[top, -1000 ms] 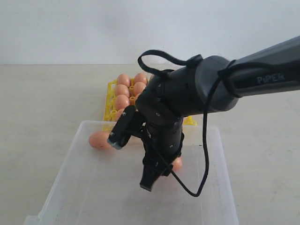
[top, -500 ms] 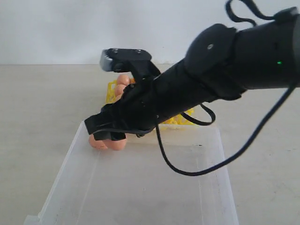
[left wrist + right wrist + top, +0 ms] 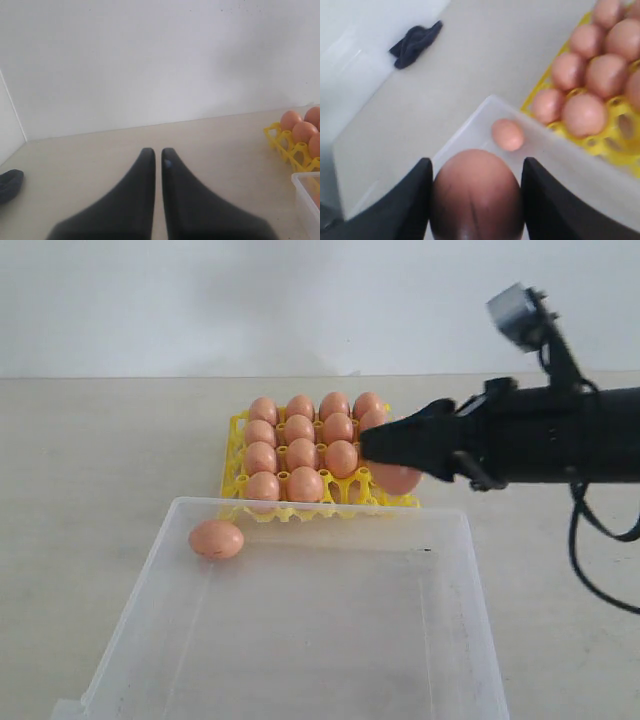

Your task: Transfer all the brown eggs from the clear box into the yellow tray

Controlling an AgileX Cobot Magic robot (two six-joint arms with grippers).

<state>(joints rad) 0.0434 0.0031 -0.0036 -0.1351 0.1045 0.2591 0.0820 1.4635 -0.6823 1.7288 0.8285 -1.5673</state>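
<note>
Now R gripper (image 3: 475,167) was clamped on 1 egg (image 3: 397,479) by tray (image 3: 238,455) corner; 2nd egg (image 3: 217,539) lay in box (image 3: 300,640) beside tray; L gripper (image 3: 156,155) had fingers together.

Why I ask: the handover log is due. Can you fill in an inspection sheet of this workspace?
Surface: beige tabletop.
Job's things: yellow tray mostly filled with brown eggs; one loose egg lying in the clear box.
Clutter: dark cloth on the tabletop.
Grippers: right gripper holds a brown egg at the tray's near right corner; left gripper shut, empty.
Cables: black cable hanging under the right arm.
Surroundings: white wall.
</note>
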